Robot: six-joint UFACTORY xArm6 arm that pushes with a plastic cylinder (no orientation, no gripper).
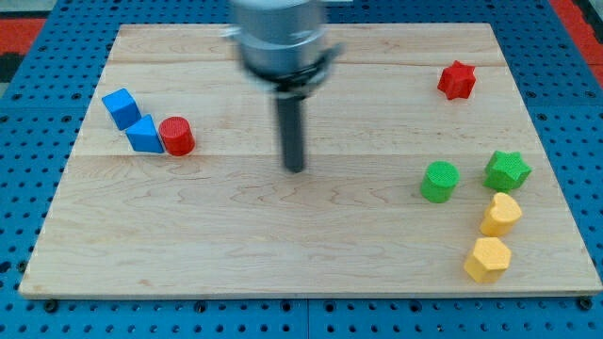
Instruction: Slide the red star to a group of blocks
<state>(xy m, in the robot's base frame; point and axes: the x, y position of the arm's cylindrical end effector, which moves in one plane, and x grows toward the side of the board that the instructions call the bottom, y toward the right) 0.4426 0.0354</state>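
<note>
The red star (457, 80) lies alone near the view's top right of the wooden board (311, 245). My tip (295, 169) is at the board's middle, well to the left of and below the star, touching no block. A group at the view's right holds a green cylinder (439, 181), a green star (507, 170), a yellow heart-like block (501, 215) and a yellow hexagon (487, 259). A group at the view's left holds a blue cube (121, 107), a blue wedge-like block (144, 135) and a red cylinder (176, 137).
The board sits on a blue pegboard surface (38, 132). The arm's grey body (279, 38) blurs over the board's top middle.
</note>
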